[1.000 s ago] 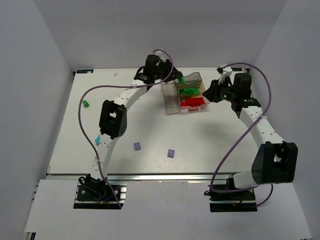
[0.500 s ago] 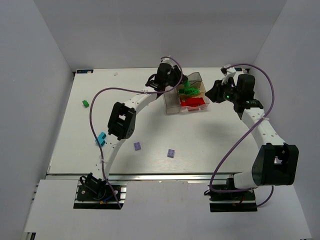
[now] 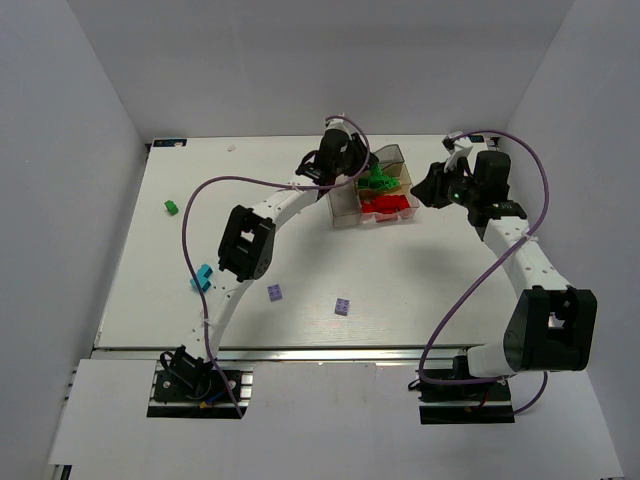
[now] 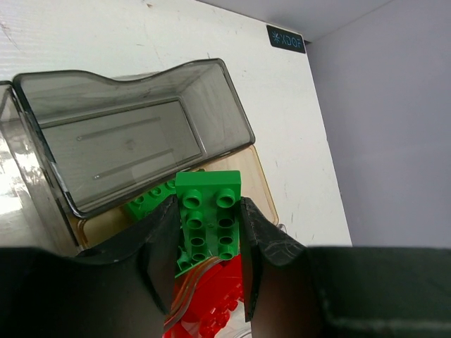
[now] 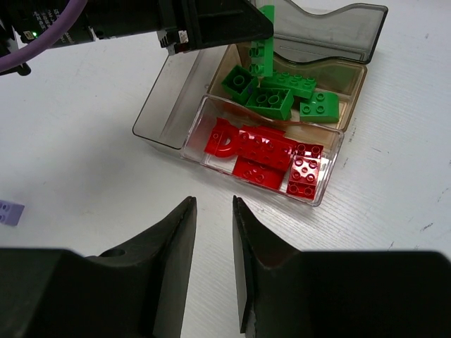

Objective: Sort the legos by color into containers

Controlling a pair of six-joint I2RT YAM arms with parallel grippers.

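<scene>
My left gripper is shut on a green lego and holds it over the green compartment of the clear containers; in the top view the left gripper is at the block's far side. That compartment holds several green legos, and the one beside it holds several red legos. The long narrow compartment and the far one look empty. My right gripper is open and empty above bare table just right of the containers; it also shows in the top view. Two lilac legos, teal legos and a green lego lie loose on the table.
The left arm's purple cable loops over the left half of the table. A lilac lego shows at the left edge of the right wrist view. White walls close in the table on three sides.
My left gripper has moved slightly right with the green lego, over the green compartment. The right arm has barely moved.
</scene>
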